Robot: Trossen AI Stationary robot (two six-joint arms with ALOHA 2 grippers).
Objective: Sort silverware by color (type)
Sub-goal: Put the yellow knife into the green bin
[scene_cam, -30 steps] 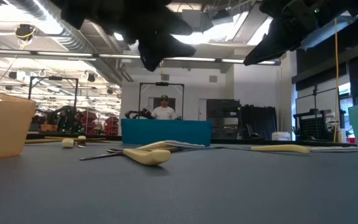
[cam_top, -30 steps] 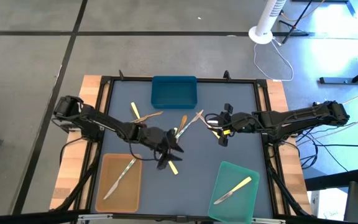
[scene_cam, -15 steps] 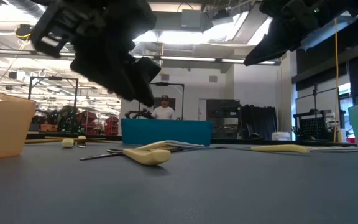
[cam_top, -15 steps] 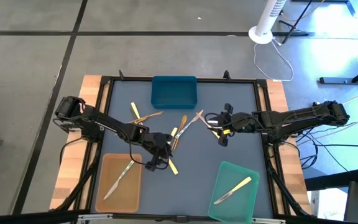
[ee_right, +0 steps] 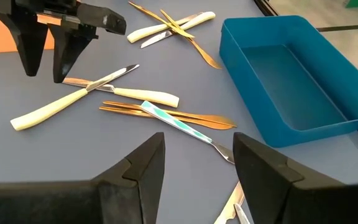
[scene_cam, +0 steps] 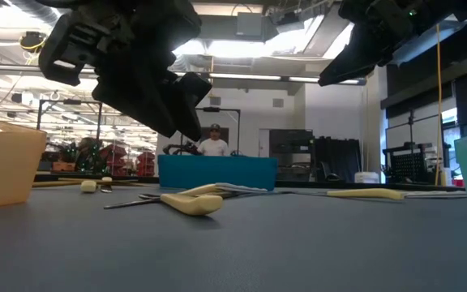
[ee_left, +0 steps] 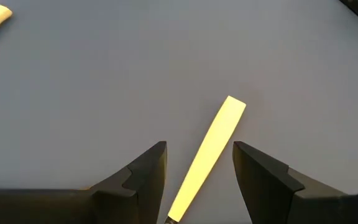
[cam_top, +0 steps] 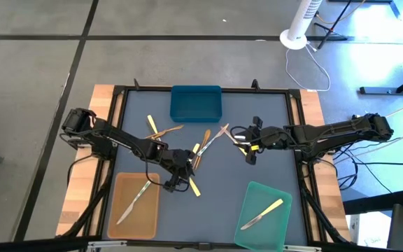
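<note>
**A:** Left gripper [ee_left: 196, 163] is open, holding nothing, straddling the pale yellow knife [ee_left: 205, 157] lying mid-table, right of the tan tray [cam_top: 136, 204]. I'd drop straight down and pinch the handle centred.

**B:** Barely shifted since half a second back. Right gripper [ee_right: 194, 163] waits open, empty, by the silverware pile [ee_right: 166, 111].

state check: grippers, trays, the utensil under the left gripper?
Left gripper: open, fingers either side of the yellow handle, not closed on it.
Yellow-handled utensil: flat on the mat, ungripped.
Right gripper: open, empty, above the mat.
Blue tray: empty.
Tan tray: holds one silvery utensil.
Green tray: holds one yellow-handled utensil.
</note>
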